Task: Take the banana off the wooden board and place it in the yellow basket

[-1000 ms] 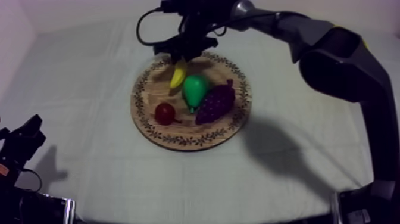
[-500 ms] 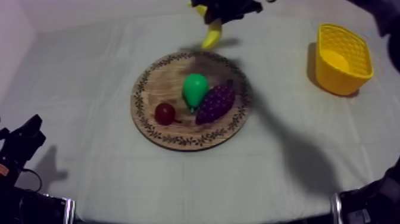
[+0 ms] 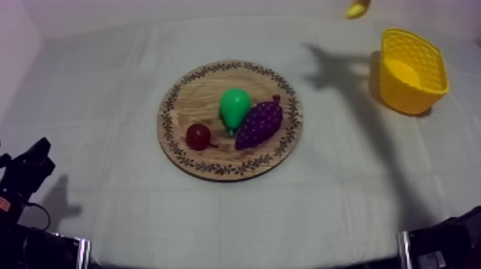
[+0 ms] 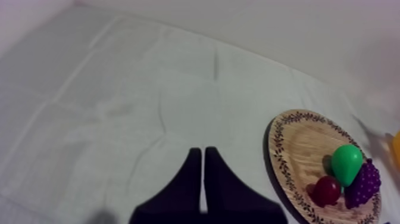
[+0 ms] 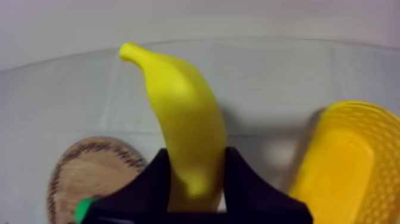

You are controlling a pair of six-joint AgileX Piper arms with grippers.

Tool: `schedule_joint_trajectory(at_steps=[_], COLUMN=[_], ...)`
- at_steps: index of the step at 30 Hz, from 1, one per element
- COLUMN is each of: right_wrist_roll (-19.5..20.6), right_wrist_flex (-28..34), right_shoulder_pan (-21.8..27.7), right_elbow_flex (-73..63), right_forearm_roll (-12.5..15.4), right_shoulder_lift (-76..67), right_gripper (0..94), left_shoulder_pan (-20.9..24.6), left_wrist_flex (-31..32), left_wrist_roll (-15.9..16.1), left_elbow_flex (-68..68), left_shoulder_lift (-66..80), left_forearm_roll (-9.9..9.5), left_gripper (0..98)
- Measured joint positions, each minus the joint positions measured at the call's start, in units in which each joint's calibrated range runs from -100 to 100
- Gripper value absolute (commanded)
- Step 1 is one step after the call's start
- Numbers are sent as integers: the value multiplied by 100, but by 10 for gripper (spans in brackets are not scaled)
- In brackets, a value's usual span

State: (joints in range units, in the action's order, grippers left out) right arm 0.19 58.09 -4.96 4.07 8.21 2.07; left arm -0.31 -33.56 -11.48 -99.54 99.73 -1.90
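The right gripper (image 5: 196,154) pinches one end of the curved yellow toy banana (image 5: 184,107), tip pointing outward, just beside the yellow lattice basket (image 5: 351,161).

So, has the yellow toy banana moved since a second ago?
Yes. The yellow toy banana has left the round wooden board and travelled right in the top view; it is now high up, just left of the yellow basket.
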Motion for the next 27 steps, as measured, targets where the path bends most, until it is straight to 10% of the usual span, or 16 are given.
schedule_joint_trajectory(at_steps=[12, 27], right_wrist_roll=[-345, -290], right_wrist_flex=[-477, -798], right_shoulder_pan=[1321, 1650], right_elbow_flex=[483, 639], right_forearm_roll=[-105, -347], right_shoulder_lift=[535, 1305], right_gripper=[132, 190], left_shoulder_pan=[0, 0], left_wrist_flex=[0, 0], left_wrist_roll=[0, 0], left_elbow_flex=[0, 0], left_shoulder_lift=[0, 0], left_forearm_roll=[0, 0], left_gripper=[1, 1])
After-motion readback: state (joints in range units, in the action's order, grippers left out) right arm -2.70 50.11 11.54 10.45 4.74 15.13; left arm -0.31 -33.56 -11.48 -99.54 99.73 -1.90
